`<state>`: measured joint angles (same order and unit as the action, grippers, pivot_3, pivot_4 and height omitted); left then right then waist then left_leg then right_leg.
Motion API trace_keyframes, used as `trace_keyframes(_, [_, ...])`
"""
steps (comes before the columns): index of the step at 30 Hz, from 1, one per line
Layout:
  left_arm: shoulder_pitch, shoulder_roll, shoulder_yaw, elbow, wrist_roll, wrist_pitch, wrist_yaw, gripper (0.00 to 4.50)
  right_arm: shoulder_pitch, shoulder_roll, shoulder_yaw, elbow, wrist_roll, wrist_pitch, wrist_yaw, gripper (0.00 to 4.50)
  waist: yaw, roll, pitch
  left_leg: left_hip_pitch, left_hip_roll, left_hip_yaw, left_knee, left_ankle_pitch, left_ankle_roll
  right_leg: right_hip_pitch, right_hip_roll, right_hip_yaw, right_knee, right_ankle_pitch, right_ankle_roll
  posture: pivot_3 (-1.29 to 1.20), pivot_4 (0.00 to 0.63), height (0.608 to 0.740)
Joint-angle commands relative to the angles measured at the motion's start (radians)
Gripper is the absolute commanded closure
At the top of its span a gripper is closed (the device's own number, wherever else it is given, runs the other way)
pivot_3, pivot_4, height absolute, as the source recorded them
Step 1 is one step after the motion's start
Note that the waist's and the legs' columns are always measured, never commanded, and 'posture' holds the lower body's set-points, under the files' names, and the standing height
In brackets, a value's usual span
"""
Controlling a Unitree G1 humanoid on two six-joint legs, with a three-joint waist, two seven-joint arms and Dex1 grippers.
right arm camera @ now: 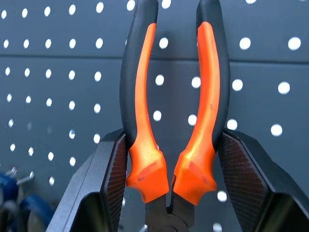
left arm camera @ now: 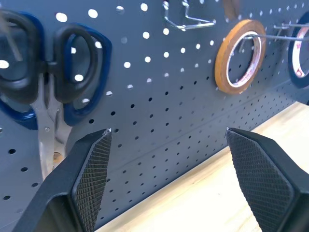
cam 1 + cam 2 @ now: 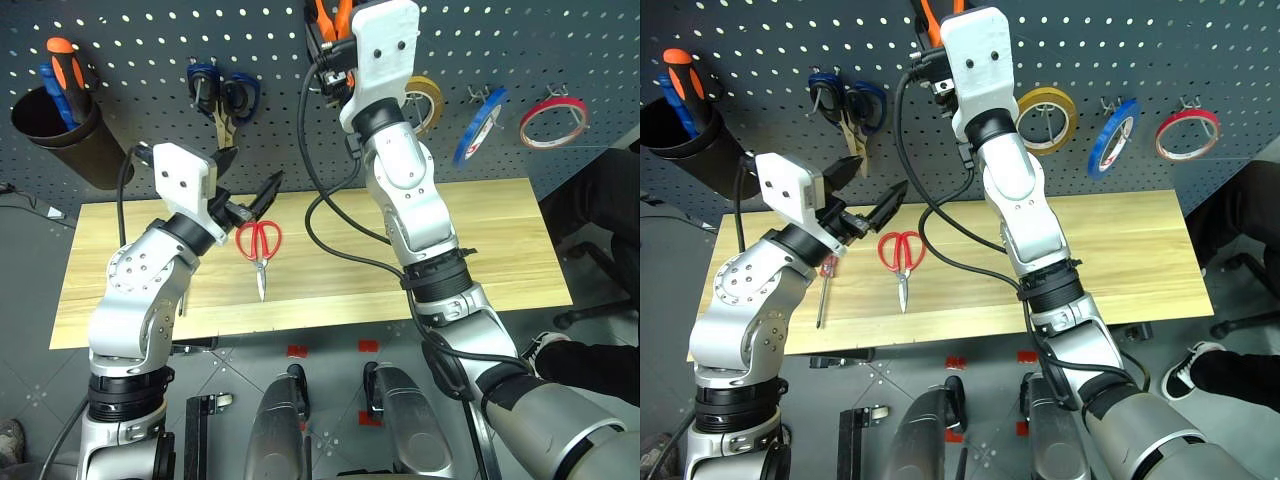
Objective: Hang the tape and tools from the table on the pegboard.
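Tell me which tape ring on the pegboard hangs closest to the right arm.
The yellow ring: it hangs right beside the raised right arm. The blue ring and the red ring hang further out along the pegboard, the red one farthest.

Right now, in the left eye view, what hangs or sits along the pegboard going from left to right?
Dark cup of screwdrivers → blue-handled scissors → orange-and-black pliers held in the right gripper → yellow tape ring → blue tape → red tape ring.
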<state>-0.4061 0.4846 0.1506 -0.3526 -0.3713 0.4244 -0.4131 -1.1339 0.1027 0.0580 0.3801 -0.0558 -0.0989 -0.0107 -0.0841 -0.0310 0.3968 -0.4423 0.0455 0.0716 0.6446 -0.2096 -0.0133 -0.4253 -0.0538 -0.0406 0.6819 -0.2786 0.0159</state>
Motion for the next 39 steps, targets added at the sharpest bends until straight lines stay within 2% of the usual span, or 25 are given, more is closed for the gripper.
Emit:
trace_keyframes(1, [-0.020,-0.007,-0.005,-0.014,0.018,-0.024,0.009,0.54,-0.071,0.013,-0.015,0.035,0.007,-0.101,-0.021,1.98,0.000,0.000,0.000,0.000,0.000,0.000,0.000,0.000,0.000,0.000,0.000,0.000,0.000,0.000,0.000,-0.13,0.363,0.740])
trace_keyframes(10, [-0.067,-0.032,-0.014,0.028,0.037,-0.036,0.013,0.54,-0.166,0.027,-0.022,0.248,-0.006,-0.224,-0.055,1.98,0.002,0.000,0.000,0.000,0.000,0.000,0.000,0.000,0.000,0.000,0.000,0.000,0.001,0.000,0.000,-0.12,0.369,0.740])
trace_keyframes(16, [-0.091,-0.043,-0.033,0.081,0.064,-0.075,0.003,0.54,-0.177,-0.009,-0.020,0.385,-0.041,-0.313,-0.075,1.98,0.004,0.000,0.000,0.000,0.000,0.001,0.001,0.000,0.000,0.000,0.000,0.000,0.001,0.000,0.000,-0.11,0.374,0.740])
trace_keyframes(21, [-0.061,-0.060,-0.040,0.091,0.069,-0.088,-0.001,0.54,-0.106,-0.011,-0.006,0.354,-0.063,-0.315,-0.076,1.98,0.006,0.000,0.000,0.001,0.000,0.000,0.001,0.000,0.000,0.000,0.000,0.000,0.002,0.000,0.000,-0.12,0.378,0.740])
trace_keyframes(33, [0.031,-0.076,-0.050,0.177,0.107,-0.071,0.016,0.54,0.009,0.039,-0.039,0.166,0.025,-0.079,-0.039,1.98,0.005,0.000,0.000,0.000,0.000,0.001,0.001,0.000,0.000,0.000,0.000,0.000,0.002,0.000,0.000,-0.14,0.374,0.740])
trace_keyframes(35, [0.037,-0.076,-0.048,0.193,0.107,-0.048,0.017,0.54,0.025,0.036,-0.043,0.136,0.042,-0.046,-0.027,1.26,0.004,0.000,0.000,0.000,0.000,0.001,0.001,0.000,0.000,0.000,0.000,0.000,0.002,0.000,0.000,-0.15,0.371,0.740])
trace_keyframes(37, [0.041,-0.076,-0.049,0.202,0.111,-0.046,0.018,0.54,0.037,0.033,-0.044,0.112,0.048,-0.024,-0.017,0.75,0.004,0.000,0.000,0.000,0.000,0.000,0.001,0.000,0.000,0.000,0.000,0.000,0.002,0.000,0.000,-0.15,0.371,0.740])
trace_keyframes(39, [0.047,-0.078,-0.044,0.203,0.103,-0.031,0.017,0.19,0.058,0.020,-0.039,0.067,0.053,0.021,-0.001,0.08,0.004,0.000,0.000,0.000,0.000,0.000,0.001,0.000,0.000,0.000,0.000,0.000,0.002,0.000,0.000,-0.15,0.369,0.740])
